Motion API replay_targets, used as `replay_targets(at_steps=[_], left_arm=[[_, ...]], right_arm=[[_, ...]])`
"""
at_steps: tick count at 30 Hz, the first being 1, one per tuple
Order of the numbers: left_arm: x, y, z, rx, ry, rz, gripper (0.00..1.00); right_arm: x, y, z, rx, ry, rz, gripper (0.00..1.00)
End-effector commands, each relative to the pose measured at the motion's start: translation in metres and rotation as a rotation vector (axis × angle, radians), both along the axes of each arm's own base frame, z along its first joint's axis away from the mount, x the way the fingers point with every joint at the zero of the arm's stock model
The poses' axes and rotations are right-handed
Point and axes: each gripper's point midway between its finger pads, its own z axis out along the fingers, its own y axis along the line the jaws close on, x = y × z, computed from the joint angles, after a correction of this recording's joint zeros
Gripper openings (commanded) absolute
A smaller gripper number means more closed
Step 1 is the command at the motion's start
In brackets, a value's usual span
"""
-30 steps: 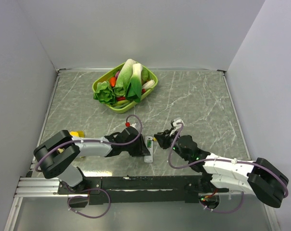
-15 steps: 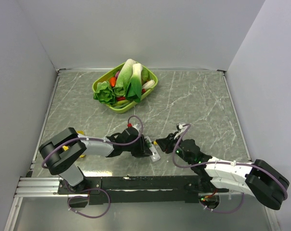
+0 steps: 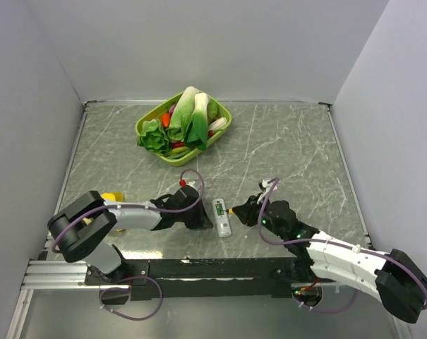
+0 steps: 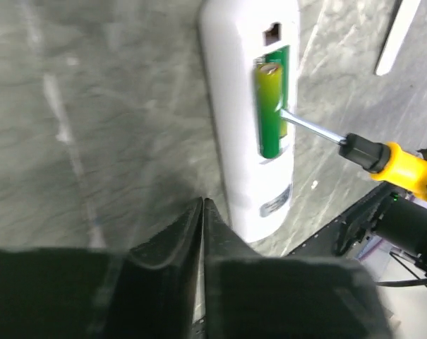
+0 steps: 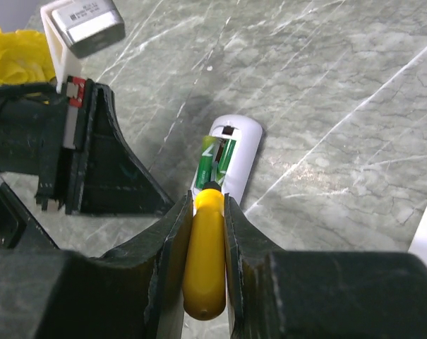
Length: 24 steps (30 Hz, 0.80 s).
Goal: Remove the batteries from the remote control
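The white remote control (image 3: 221, 216) lies between my grippers, its recess face up. Green batteries (image 4: 270, 106) sit in that recess and also show in the right wrist view (image 5: 217, 161). My right gripper (image 5: 207, 203) is shut on the yellow handle of a screwdriver (image 5: 206, 261). The screwdriver's metal tip (image 4: 305, 125) reaches into the recess against the batteries. My left gripper (image 4: 202, 206) is shut and empty, with its tips beside the remote's near end (image 4: 259, 212). In the top view the left gripper (image 3: 201, 219) is left of the remote and the right gripper (image 3: 239, 210) is to its right.
A small white cover strip (image 4: 399, 35) lies loose beside the remote. A green basket (image 3: 225, 117) of toy vegetables stands at the back. A yellow object (image 3: 109, 196) lies by the left arm. The black base rail (image 3: 199, 268) runs along the near edge.
My left gripper has drawn back to the left, off the remote, which now shows in full. My right gripper has shifted slightly toward the near edge with the screwdriver, still at the remote's right side.
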Motion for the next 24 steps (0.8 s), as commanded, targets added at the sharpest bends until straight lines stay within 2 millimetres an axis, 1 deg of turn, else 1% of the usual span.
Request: replay_targets(at_steps=[1, 2, 3, 4, 6, 7, 8, 10, 11, 13, 14, 16, 17, 18, 20, 22, 24], left_arm=[[-0.017, 0.055, -0.033, 0.223, 0.033, 0.018, 0.21], [-0.015, 0.053, -0.026, 0.204, 0.020, 0.019, 0.34], [-0.011, 0.049, -0.012, 0.170, -0.011, 0.025, 0.38], [-0.010, 0.050, -0.006, 0.171, -0.018, 0.028, 0.41], [0.000, 0.046, 0.014, 0.142, -0.066, 0.035, 0.46], [0.002, 0.048, 0.018, 0.151, -0.073, 0.039, 0.47], [0.011, 0.046, 0.027, 0.138, -0.090, 0.054, 0.50], [0.018, 0.045, 0.035, 0.125, -0.105, 0.041, 0.51], [0.027, 0.043, 0.042, 0.103, -0.121, 0.048, 0.54], [0.034, 0.039, 0.048, 0.089, -0.144, 0.038, 0.58], [0.041, 0.033, 0.056, 0.070, -0.168, 0.038, 0.61], [0.045, 0.028, 0.057, 0.075, -0.174, 0.023, 0.64], [0.052, 0.022, 0.063, 0.062, -0.182, 0.020, 0.64], [0.053, 0.021, 0.055, 0.081, -0.165, 0.008, 0.64], [0.058, 0.012, 0.058, 0.069, -0.163, -0.005, 0.63], [0.062, 0.005, 0.053, 0.060, -0.158, -0.017, 0.62], [0.064, 0.002, 0.046, 0.068, -0.141, -0.018, 0.61]], right_arm=[[-0.004, 0.003, 0.005, 0.000, -0.004, 0.046, 0.00], [-0.004, 0.003, 0.005, -0.003, -0.004, 0.047, 0.00], [-0.003, 0.004, 0.005, -0.004, -0.005, 0.047, 0.00], [-0.002, 0.004, 0.005, -0.012, -0.006, 0.048, 0.00], [-0.001, 0.006, 0.007, -0.014, -0.010, 0.051, 0.00], [0.001, 0.007, 0.009, -0.013, -0.019, 0.053, 0.00], [0.002, 0.008, 0.012, -0.009, -0.022, 0.052, 0.00], [0.000, 0.012, 0.013, -0.002, -0.022, 0.075, 0.00], [0.001, 0.014, 0.017, 0.005, -0.028, 0.078, 0.00], [0.001, 0.017, 0.017, 0.009, -0.027, 0.091, 0.00], [0.002, 0.019, 0.021, 0.016, -0.033, 0.094, 0.00], [0.002, 0.021, 0.021, 0.017, -0.027, 0.105, 0.00], [0.002, 0.023, 0.023, 0.023, -0.029, 0.109, 0.00], [0.002, 0.024, 0.023, 0.024, -0.027, 0.115, 0.00], [0.001, 0.025, 0.024, 0.030, -0.023, 0.118, 0.00], [0.000, 0.026, 0.024, 0.031, -0.020, 0.121, 0.00], [0.000, 0.026, 0.024, 0.028, -0.019, 0.123, 0.00]])
